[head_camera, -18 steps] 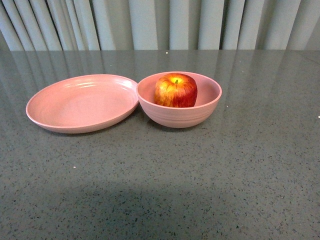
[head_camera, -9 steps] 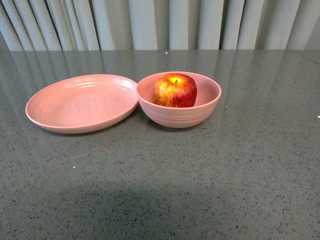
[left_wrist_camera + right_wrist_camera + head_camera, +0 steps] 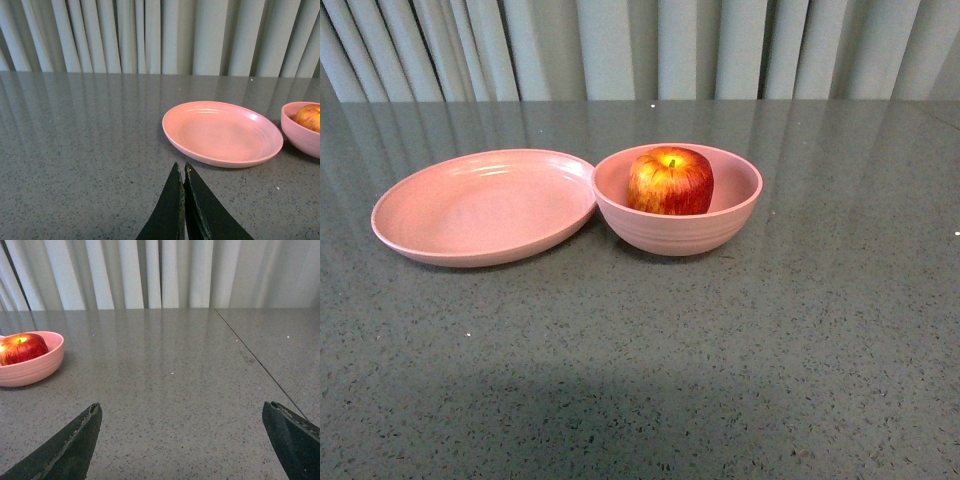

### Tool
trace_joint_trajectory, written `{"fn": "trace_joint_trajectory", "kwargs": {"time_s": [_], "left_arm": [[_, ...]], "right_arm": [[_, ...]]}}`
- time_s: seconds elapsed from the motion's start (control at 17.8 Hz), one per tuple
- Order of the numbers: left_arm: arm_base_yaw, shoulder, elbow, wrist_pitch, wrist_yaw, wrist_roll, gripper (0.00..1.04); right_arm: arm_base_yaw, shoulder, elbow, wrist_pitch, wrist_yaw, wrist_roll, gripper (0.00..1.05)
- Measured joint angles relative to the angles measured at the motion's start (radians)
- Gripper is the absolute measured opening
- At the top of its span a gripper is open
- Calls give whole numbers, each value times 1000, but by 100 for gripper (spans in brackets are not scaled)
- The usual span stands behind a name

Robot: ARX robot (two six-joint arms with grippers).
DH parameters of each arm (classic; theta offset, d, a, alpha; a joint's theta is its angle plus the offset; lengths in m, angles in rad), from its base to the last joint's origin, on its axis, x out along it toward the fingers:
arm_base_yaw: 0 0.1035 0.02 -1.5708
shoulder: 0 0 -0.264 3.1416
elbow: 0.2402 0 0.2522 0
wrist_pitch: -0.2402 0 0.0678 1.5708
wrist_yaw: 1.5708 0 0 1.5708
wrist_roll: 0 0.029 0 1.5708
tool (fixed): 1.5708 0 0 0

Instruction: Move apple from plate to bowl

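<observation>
Front view: nothing differs from the frame half a second back; apple, bowl and plate sit where they were. Apple (image 3: pixel 671 181) rests upright inside the bowl (image 3: pixel 677 232), stem up, yellow patch around the stem. Plate (image 3: pixel 485 205) holds nothing and lies to the left of the bowl, rims touching or nearly so. Both stand on the grey speckled desk (image 3: pixel 720 350), curtain (image 3: pixel 640 48) behind. No arm shows in this view.

Left wrist view: left gripper (image 3: pixel 182 172) is seen here only; its dark jaws are closed together, tips meeting, holding nothing, above bare desk short of the plate (image 3: pixel 222 133). Plate empty. Bowl (image 3: pixel 300 132) is cut by the frame edge, with part of the apple (image 3: pixel 308 116) showing above its rim.

Right wrist view: right gripper (image 3: pixel 182 412) has its jaws spread wide, one at each lower corner, nothing between them. Bowl (image 3: pixel 30 365) with the apple (image 3: pixel 22 348) in it lies well apart. A thin seam (image 3: pixel 255 360) crosses the desk, shown in this view alone.
</observation>
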Motion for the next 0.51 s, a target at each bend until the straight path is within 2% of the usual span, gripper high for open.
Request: {"fn": "trace_joint_trajectory", "kwargs": {"time_s": [0.45, 0.51], "left_arm": [[0, -100, 0, -101, 0, 0, 1], [0, -167, 2, -199, 0, 0, 1]], "right_arm": [[0, 0, 0, 0, 0, 0, 98], [0, 0, 0, 0, 0, 0, 98]]}}
